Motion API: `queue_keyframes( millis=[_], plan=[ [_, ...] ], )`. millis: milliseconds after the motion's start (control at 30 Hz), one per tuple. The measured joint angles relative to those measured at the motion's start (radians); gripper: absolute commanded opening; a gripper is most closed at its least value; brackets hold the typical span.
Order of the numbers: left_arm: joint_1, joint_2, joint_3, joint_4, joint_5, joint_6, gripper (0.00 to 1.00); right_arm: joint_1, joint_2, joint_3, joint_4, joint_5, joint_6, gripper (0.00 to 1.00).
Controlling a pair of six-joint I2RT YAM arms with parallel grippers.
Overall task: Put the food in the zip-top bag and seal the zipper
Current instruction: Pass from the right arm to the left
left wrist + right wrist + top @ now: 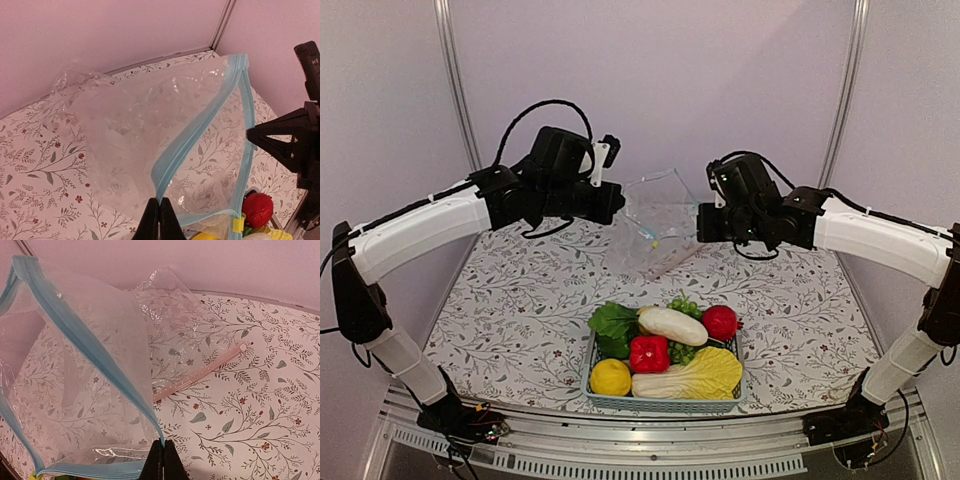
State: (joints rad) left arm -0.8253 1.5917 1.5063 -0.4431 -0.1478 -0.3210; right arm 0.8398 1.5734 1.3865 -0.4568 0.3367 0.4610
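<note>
The clear zip-top bag (655, 225) hangs in the air between both arms at the back of the table, its mouth spread open. My left gripper (159, 216) is shut on the teal zipper strip (192, 137) at one side of the mouth. My right gripper (163, 460) is shut on the zipper strip (90, 345) at the other side. The food lies in the light-blue basket (665, 403) near the front: a lemon (610, 377), red pepper (649, 353), white radish (672, 325), red fruit (720, 322), green leaves (612, 325) and pale cabbage (695, 377).
The table has a floral cloth (800, 320). A thin pale pink rod (200, 372) lies on it under the bag. Pale walls and metal posts close in the back and sides. A metal rail runs along the front edge (650, 440).
</note>
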Motion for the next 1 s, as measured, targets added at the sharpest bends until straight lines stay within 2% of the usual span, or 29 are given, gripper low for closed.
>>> queue_keyframes(
  millis=[233,333,533,633,800,1000],
  plan=[
    [0.0,0.0,0.032,-0.117,0.034,0.072,0.0,0.0,0.002,0.0,0.017,-0.059,0.029,0.0],
    [0.013,0.003,0.032,-0.159,0.085,0.089,0.0,0.0,0.003,0.0,0.032,-0.089,0.041,0.12],
    [0.053,0.011,0.029,-0.188,0.149,0.119,0.0,0.0,0.002,-0.026,0.083,-0.19,0.016,0.52],
    [0.07,0.026,0.029,-0.191,0.191,0.131,0.0,0.001,-0.014,-0.071,0.091,-0.231,-0.016,0.65],
    [0.109,0.035,0.026,-0.184,0.277,0.135,0.0,0.004,-0.127,-0.169,0.07,-0.319,-0.081,0.78],
    [0.143,0.035,0.011,-0.176,0.397,0.15,0.0,0.06,-0.332,-0.229,-0.013,-0.423,-0.175,0.78]
  ],
)
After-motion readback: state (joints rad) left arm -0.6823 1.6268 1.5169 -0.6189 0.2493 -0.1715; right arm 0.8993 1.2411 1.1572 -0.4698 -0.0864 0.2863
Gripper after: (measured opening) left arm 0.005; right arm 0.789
